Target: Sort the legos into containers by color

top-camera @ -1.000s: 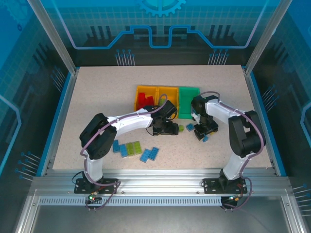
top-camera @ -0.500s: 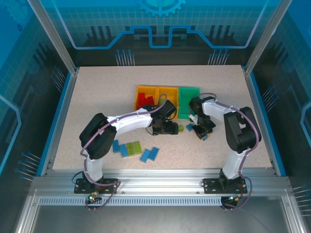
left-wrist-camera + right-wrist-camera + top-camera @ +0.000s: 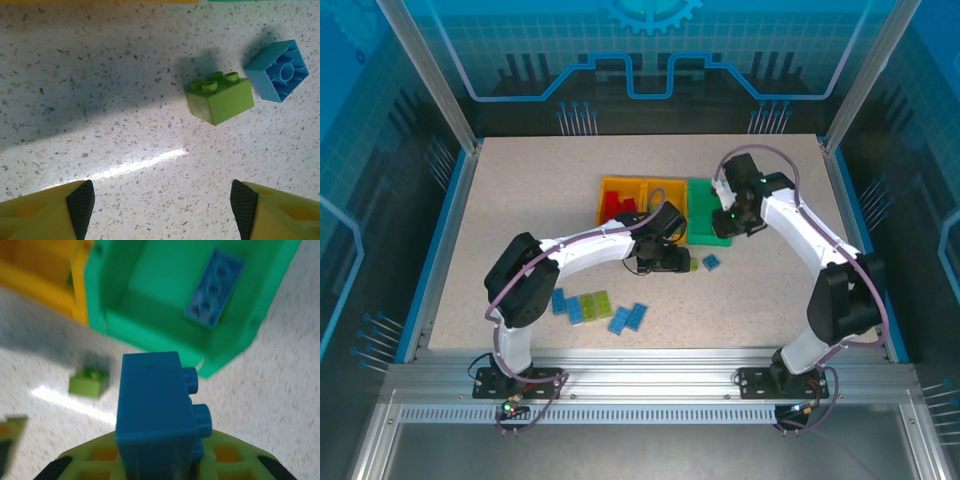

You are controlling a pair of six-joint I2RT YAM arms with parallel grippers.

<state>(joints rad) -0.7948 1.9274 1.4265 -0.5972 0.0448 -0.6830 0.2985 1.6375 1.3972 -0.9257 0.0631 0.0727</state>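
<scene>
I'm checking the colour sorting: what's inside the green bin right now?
One blue brick lies flat on the green bin's floor, seen from the right wrist. From above, the right arm, carrying another blue brick, covers part of the bin.

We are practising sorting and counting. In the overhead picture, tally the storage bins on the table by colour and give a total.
Orange-yellow bins: 2
Green bin: 1
Total: 3
</scene>
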